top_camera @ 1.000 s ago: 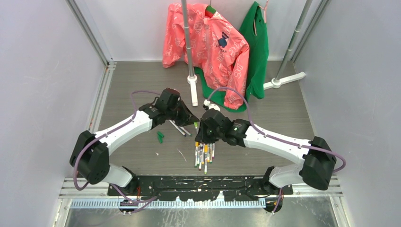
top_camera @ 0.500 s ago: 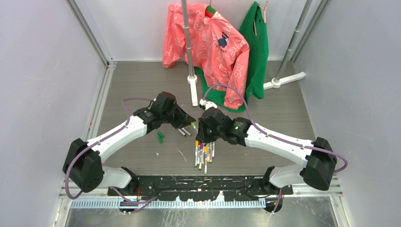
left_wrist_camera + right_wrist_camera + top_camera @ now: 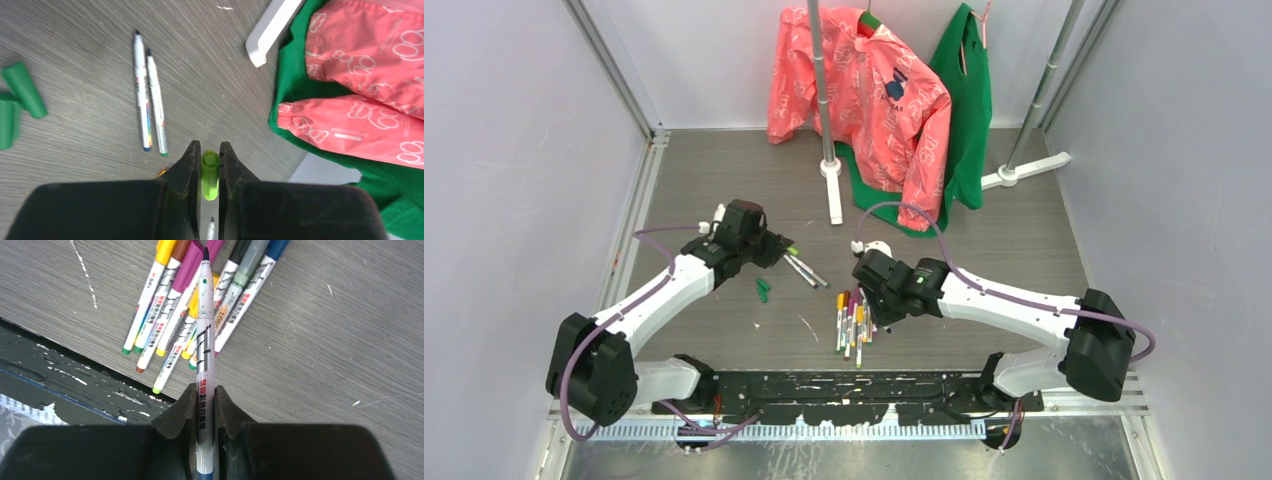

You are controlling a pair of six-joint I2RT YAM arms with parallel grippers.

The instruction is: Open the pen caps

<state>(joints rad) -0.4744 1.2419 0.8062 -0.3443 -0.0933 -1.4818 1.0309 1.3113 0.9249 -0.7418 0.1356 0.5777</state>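
Table [image 3: 1024, 250] grey woodgrain, pens [image 3: 852, 318] scattered; pink jacket [image 3: 864, 90] behind.

Glossy plastic pens [image 3: 190, 310] lie on matt wood-grain table [image 3: 325, 340].

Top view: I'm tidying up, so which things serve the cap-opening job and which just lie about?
Job: pen pile, held pen in right claw, lime cap in left claw, open pens, green caps.
Lying about: pink jacket, green garment, white stand.
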